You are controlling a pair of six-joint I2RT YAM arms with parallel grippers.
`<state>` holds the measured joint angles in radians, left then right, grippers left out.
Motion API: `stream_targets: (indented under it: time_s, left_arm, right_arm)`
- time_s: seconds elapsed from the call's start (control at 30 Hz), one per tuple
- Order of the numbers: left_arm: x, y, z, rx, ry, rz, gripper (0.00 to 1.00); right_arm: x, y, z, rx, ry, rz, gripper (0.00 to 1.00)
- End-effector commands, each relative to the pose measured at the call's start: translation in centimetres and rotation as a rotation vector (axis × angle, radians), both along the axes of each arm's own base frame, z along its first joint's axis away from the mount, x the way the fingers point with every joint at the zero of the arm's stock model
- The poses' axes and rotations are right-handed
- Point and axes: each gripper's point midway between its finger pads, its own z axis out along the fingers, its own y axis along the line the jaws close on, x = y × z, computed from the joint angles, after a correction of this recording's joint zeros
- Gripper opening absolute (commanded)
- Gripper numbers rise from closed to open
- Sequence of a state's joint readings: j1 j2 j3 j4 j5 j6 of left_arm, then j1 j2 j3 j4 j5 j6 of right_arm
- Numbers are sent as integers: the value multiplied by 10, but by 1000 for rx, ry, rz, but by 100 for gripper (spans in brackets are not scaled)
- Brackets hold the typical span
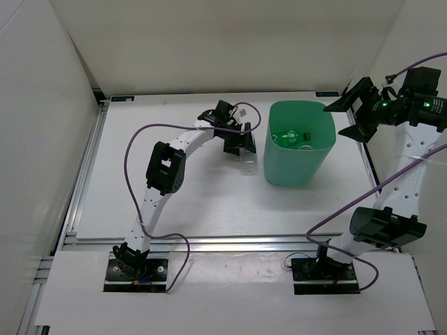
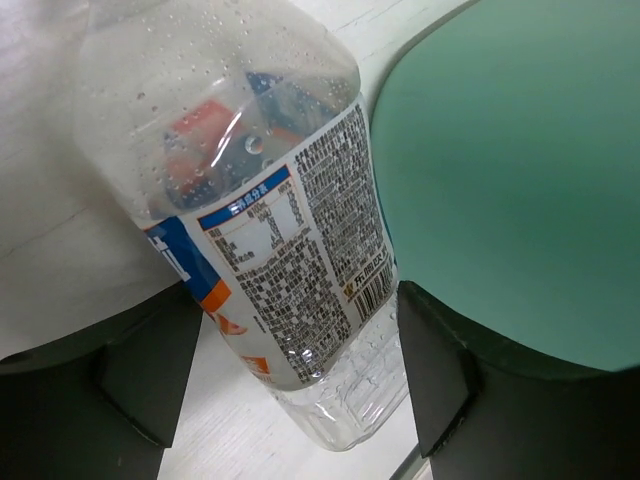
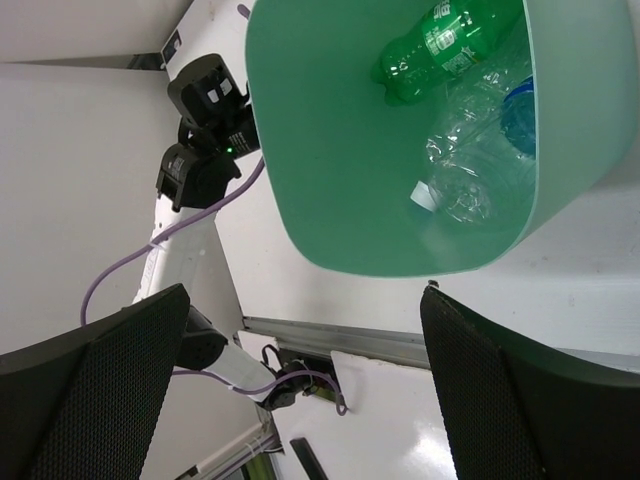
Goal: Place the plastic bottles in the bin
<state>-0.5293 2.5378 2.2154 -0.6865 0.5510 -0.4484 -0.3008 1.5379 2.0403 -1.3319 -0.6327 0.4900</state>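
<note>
- While the clear labelled bottle [image 2: 290,250] lies on the desk [image 1: 174,209] just beside the left wall of the bin [image 1: 300,171], the left jaws stand one on each side of its printed middle.
- In the left wrist view both pads [image 2: 160,370] sit at or very near the bottle's sides. We cannot tell whether they are pressing it or only flanking it.
- The right jaws stand wide apart with nothing between them, held high off the bin's far right side.
- Inside the bin we see the green bottle [image 3: 445,45] and crumpled clear plastic [image 3: 470,170]. We cannot say for sure how many clear bottles that is.
- We judge the bottle outside to be empty but for droplets, so it is very light. Its wall is thin and will dent under a hard squeeze.
- Its round, smooth body could roll on the desk or slip between the pads. The labelled band gives some friction and sits near the middle, so we would take it there, firmly but without crushing it.
- The bin is tall and its rim stands well above the lying bottle. We judge that the bottle must go straight up before it moves right, or it will knock the wall.
- Open desk lies to the left and near side of the bottle, and the bin mouth is wide.
- The right arm [image 1: 408,150] hangs by the far right rim, so we would drop the bottle over the left half of the mouth.
</note>
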Motion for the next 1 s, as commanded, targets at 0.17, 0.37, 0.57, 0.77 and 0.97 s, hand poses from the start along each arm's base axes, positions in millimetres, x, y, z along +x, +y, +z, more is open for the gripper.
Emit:
stream_targets:
  time_s: [0.17,0.37,0.57,0.77,0.97]
  left_arm:
    - [20,65,17,131,11,156,42]
    - [67,112,130,36,-185,329,32]
    - [49,71,303,-364,-491,122,28]
    - [7,29,402,-585,-688,-26,25]
    - [-34,-39,399,-663,-681,-166,25]
  right_arm:
    - [3,1,7,4,-40,20,100]
    - [7,0,5,7,-33,20,100]
    - [9,-1,3,9,-24,20,100]
    - [8,-2,-2,9,-3,14,100]
    - [4,-1,0,-1,-9,8,100]
